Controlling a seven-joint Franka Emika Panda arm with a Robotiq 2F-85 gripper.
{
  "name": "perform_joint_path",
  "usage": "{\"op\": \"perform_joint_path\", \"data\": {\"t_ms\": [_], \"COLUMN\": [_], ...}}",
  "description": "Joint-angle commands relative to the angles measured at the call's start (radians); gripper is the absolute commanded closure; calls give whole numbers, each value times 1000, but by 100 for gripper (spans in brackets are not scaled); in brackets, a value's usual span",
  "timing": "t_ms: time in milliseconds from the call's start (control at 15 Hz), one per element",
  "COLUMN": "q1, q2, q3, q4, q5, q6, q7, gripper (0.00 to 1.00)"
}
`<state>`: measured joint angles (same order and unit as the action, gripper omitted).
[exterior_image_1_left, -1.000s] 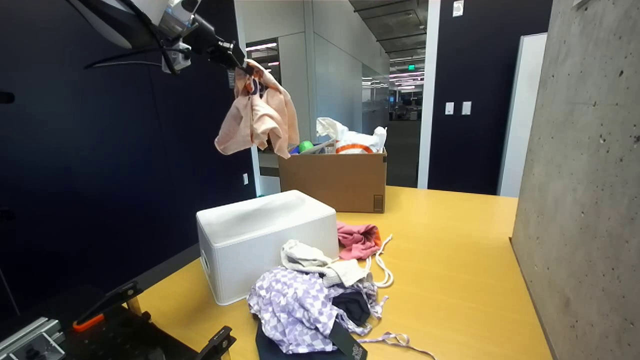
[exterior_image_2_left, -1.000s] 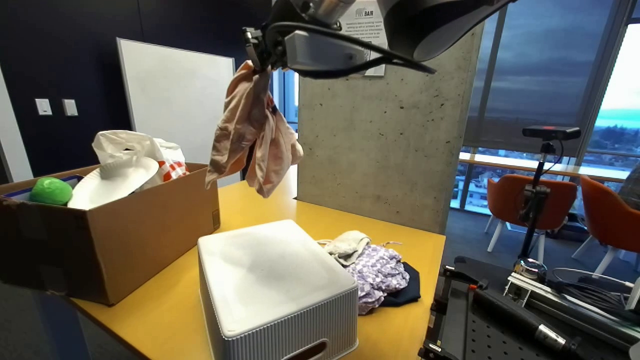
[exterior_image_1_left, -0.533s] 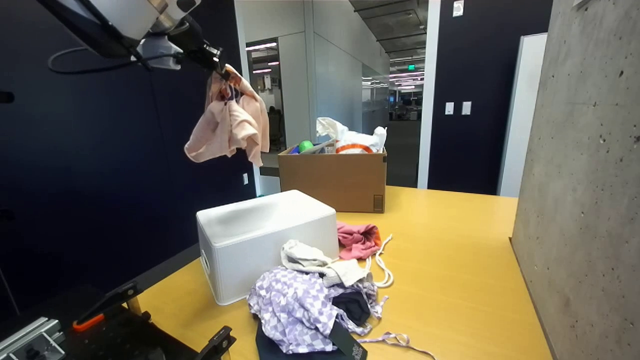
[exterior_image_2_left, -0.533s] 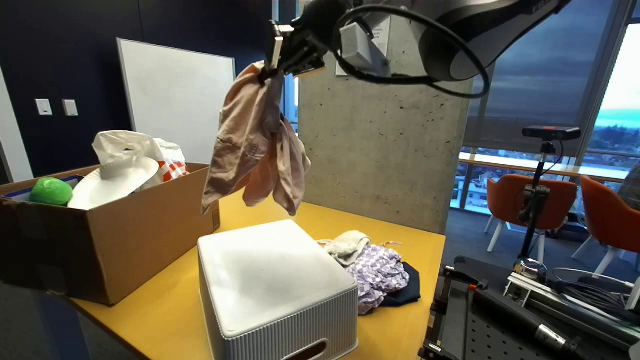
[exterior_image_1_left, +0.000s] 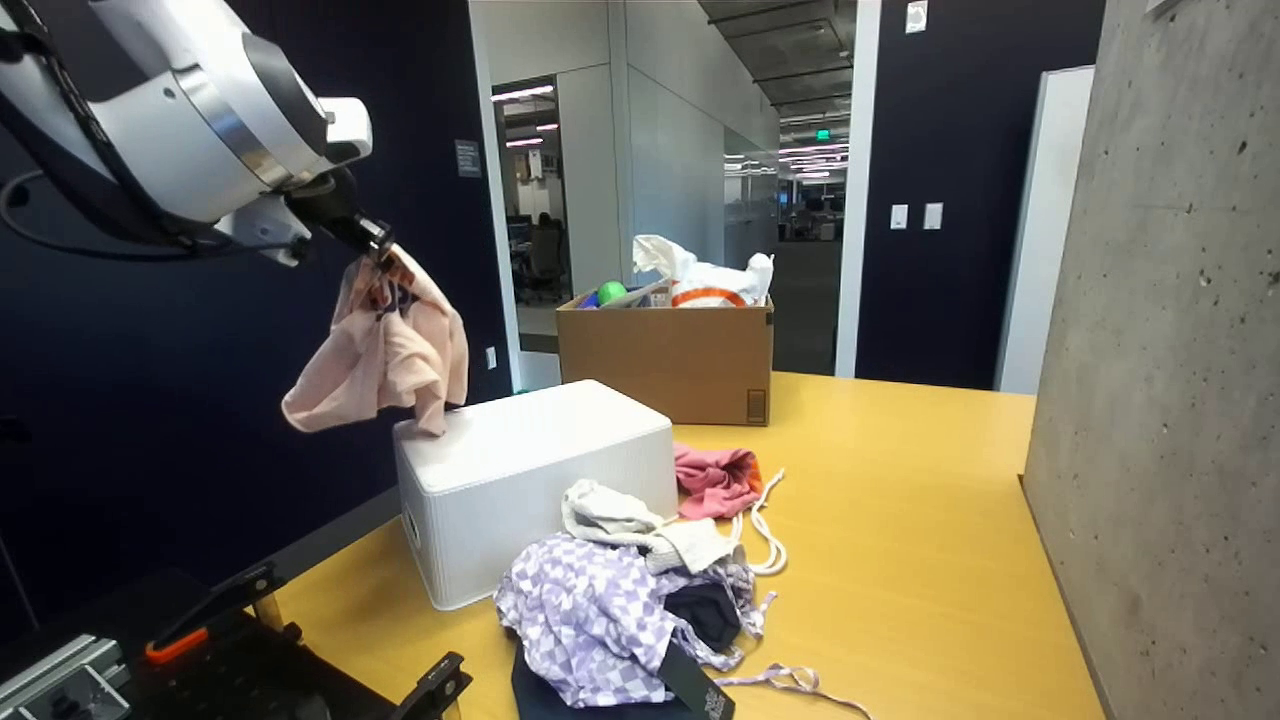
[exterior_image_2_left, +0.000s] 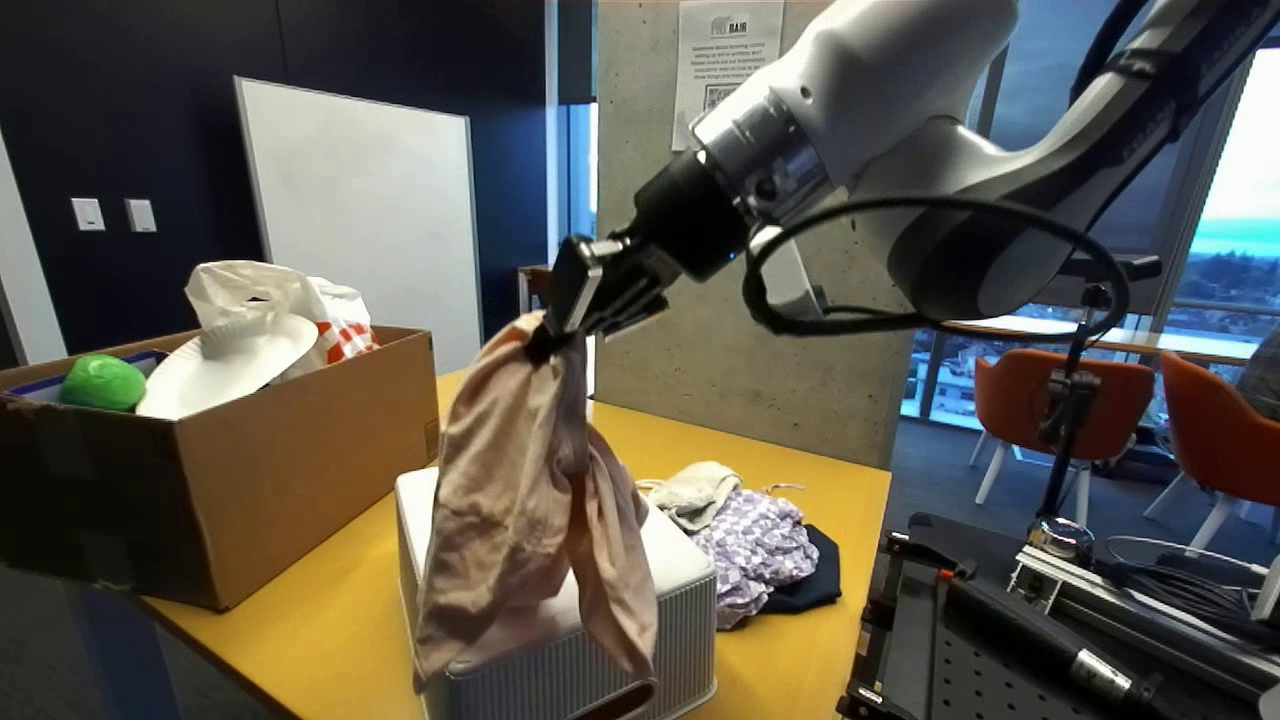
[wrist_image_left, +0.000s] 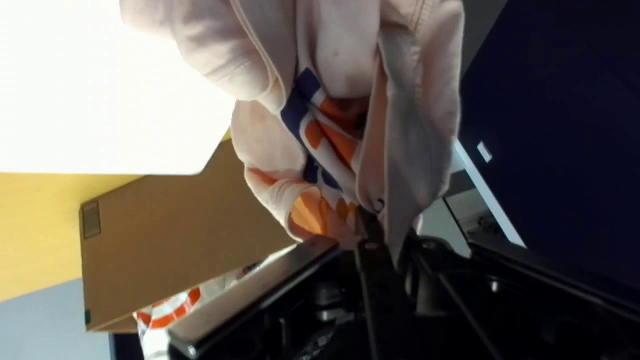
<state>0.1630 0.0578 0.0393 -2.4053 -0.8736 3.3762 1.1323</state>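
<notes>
Pressed close together, the fingers (exterior_image_2_left: 542, 345) grip a fold of a pale pink garment (exterior_image_2_left: 510, 480), which hangs from them in loose drapes, held up off the tabletop (exterior_image_1_left: 900, 500). Navy and orange patches show among its folds in the wrist view. The garment is at the slotted end of a white box (exterior_image_1_left: 520, 520) with ribbed sides; in both exterior views its lower part overlaps that box, though whether the two touch cannot be told. Along the white box's long side lies a heap of cloth: a cream piece (exterior_image_1_left: 605, 510), a purple-and-white checked piece (exterior_image_1_left: 590, 620), and dark navy fabric (exterior_image_2_left: 820, 575) partly beneath the checked one. A deeper pink piece (exterior_image_1_left: 715, 485) with some orange lies just past the cream one in an exterior view. Near the white box, a cardboard box (exterior_image_1_left: 660, 365) stands on the tabletop, holding a round green object (exterior_image_2_left: 103, 382), a white paper plate (exterior_image_2_left: 228, 365) and a white plastic bag (exterior_image_1_left: 715, 280) with orange-red print.
</notes>
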Motion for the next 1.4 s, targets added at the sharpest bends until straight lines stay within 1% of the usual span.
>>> {"op": "perform_joint_path", "data": {"t_ms": [0, 67, 133, 200, 267, 467, 533, 600, 667, 733, 867, 1200, 1267, 1333], "q1": [-86, -117, -147, -166, -185, -228, -113, -108, -90, -165, -147, -148, -152, -144], "q2": [46, 28, 24, 12, 1, -28, -41, -54, -74, -87, -139, -268, -296, -317], "q3": [145, 200, 246, 279, 310, 368, 270, 266, 255, 317, 288, 217, 204, 184], "q4": [-22, -64, -81, -88, -93, -86, -96, -87, -76, -54, -21, 125, 154, 185], "q5": [-45, 12, 45, 72, 97, 179, 335, 397, 482, 457, 540, 624, 620, 640], "q6": [-69, -82, -84, -101, -113, -151, -158, -183, -216, -252, -337, -604, -642, -673], "q7": [135, 108, 89, 82, 78, 68, -37, -52, -100, -54, -104, -186, -199, -240], "gripper": [98, 98, 98, 98, 98, 98, 98, 98, 98, 98, 98, 98, 98, 98]}}
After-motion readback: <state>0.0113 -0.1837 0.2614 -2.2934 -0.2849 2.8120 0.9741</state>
